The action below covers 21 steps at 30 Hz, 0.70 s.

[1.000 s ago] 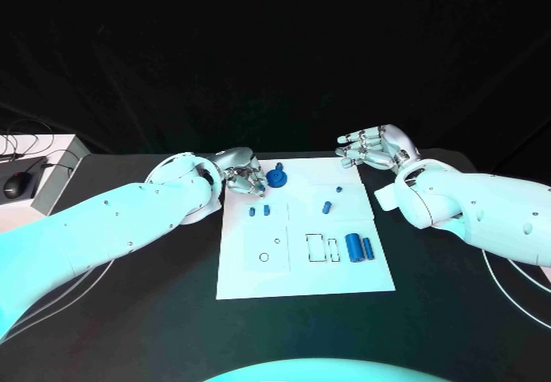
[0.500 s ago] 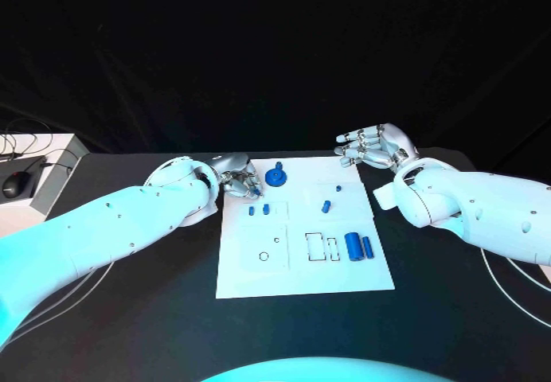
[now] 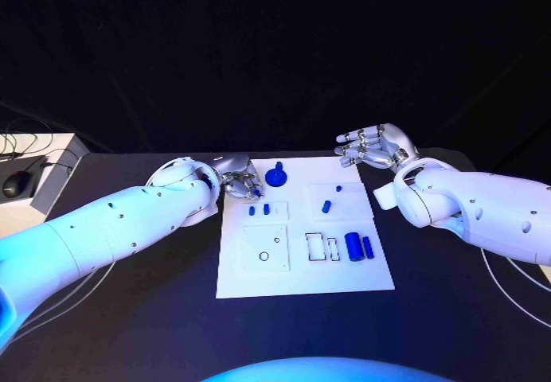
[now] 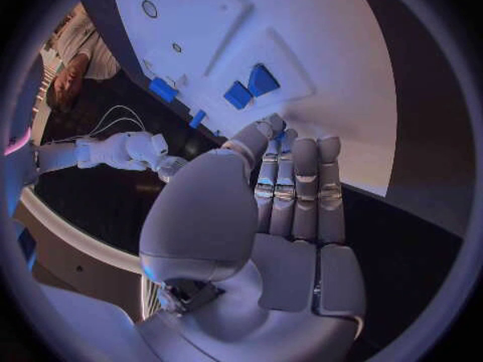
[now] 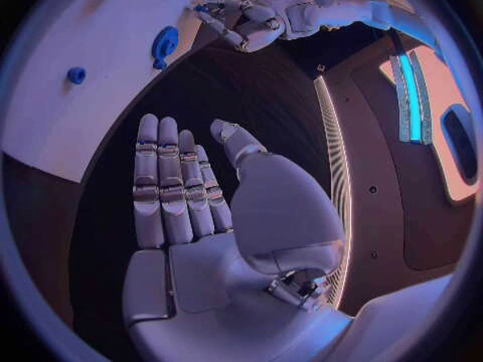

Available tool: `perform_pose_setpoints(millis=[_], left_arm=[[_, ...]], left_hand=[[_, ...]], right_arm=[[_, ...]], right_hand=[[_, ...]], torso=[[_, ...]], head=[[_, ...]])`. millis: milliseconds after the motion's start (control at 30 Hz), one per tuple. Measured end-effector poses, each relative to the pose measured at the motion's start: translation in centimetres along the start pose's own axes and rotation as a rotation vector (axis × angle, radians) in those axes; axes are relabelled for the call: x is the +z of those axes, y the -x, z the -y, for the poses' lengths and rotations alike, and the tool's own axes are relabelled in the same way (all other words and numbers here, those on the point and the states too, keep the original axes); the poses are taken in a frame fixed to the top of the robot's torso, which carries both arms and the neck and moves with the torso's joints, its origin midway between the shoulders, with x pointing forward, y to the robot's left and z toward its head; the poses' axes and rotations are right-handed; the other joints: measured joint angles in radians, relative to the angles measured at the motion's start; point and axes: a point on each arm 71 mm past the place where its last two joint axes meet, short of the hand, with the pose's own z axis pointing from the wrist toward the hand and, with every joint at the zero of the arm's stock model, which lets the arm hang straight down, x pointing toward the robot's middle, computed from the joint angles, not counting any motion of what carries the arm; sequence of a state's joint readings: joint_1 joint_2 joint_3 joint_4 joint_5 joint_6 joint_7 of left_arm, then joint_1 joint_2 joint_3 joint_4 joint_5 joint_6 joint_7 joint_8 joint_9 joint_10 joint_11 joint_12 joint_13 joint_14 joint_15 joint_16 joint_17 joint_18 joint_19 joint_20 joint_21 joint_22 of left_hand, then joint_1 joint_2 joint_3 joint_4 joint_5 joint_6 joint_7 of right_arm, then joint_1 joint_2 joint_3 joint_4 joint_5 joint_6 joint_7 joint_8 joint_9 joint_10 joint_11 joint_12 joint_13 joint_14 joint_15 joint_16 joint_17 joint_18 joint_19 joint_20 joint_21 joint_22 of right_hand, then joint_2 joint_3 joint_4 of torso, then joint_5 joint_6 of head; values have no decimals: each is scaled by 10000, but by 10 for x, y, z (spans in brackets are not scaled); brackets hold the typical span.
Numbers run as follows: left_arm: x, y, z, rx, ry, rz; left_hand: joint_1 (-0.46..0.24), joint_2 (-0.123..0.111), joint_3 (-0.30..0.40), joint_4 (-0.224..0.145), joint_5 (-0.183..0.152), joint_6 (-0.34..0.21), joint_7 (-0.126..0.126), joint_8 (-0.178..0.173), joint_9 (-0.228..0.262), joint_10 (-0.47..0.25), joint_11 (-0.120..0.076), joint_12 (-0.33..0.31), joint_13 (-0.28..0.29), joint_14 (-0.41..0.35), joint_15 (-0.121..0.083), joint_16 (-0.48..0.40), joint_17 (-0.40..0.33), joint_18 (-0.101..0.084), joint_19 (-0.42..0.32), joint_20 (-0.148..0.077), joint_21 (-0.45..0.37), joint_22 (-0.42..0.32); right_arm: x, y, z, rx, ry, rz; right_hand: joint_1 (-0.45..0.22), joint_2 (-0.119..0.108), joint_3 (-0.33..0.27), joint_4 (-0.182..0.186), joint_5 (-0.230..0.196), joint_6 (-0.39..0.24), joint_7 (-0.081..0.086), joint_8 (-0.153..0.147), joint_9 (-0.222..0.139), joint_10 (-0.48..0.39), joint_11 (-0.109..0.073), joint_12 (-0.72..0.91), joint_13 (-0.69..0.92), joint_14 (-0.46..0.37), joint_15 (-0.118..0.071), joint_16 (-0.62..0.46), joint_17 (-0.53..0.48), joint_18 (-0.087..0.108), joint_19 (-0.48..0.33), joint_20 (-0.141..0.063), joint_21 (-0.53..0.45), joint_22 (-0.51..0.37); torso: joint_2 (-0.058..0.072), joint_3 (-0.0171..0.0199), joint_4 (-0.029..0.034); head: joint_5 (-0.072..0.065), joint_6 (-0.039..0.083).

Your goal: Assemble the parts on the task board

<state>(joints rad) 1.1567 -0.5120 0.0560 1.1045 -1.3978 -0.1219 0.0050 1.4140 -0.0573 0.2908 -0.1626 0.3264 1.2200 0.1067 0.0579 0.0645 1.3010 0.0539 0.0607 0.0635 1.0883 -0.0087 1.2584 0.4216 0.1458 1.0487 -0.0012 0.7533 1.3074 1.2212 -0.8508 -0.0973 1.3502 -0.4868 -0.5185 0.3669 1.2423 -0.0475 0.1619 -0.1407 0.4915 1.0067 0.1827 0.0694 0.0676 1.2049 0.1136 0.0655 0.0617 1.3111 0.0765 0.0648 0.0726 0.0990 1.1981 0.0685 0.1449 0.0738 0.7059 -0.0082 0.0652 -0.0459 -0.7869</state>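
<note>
The white task board [image 3: 301, 274] lies in the middle of the black table. A round blue part [image 3: 275, 175] stands at its far left end. Two small blue parts [image 3: 259, 211] lie below it, two more small ones sit mid-board, and two blue cylinders [image 3: 359, 247] lie at the right. My left hand [image 3: 239, 180] hovers at the board's far left corner, just beside the round part, holding a small blue part. In the left wrist view its fingers [image 4: 297, 193] stretch straight toward the two small parts [image 4: 252, 87]. My right hand [image 3: 373, 147] hangs open beyond the far right corner, palm [image 5: 201, 217] bare.
A pale side surface with a dark mouse [image 3: 16, 185] and cables stands off the table's left end. Bare black table [image 3: 138, 318] surrounds the board. Outlined slots [image 3: 322, 246] and small holes [image 3: 265, 256] mark the board's near half.
My left hand's fingers have shifted very slightly beside the round blue part. The right hand and the parts lying on the board have not moved.
</note>
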Motion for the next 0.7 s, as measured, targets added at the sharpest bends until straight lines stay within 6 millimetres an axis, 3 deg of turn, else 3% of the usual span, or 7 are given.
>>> perform_pose_setpoints(millis=[700], left_arm=[[4, -2, 6, 56, -50, -1]], left_hand=[[0, 0, -26, 25, -1, -19, -18, -25, -4, 0, 0, -1, 1, 0, 0, -38, 51, -7, 0, 0, 0, -1]], right_arm=[[0, 0, 0, -2, -2, 3]], right_hand=[[0, 0, 0, 0, 0, 0, 0, 0, 0, 0, 0, 0, 0, 0, 0, 0, 0, 0, 0, 0, 0, 0]], torso=[[0, 11, -8]], head=[[-33, 22]])
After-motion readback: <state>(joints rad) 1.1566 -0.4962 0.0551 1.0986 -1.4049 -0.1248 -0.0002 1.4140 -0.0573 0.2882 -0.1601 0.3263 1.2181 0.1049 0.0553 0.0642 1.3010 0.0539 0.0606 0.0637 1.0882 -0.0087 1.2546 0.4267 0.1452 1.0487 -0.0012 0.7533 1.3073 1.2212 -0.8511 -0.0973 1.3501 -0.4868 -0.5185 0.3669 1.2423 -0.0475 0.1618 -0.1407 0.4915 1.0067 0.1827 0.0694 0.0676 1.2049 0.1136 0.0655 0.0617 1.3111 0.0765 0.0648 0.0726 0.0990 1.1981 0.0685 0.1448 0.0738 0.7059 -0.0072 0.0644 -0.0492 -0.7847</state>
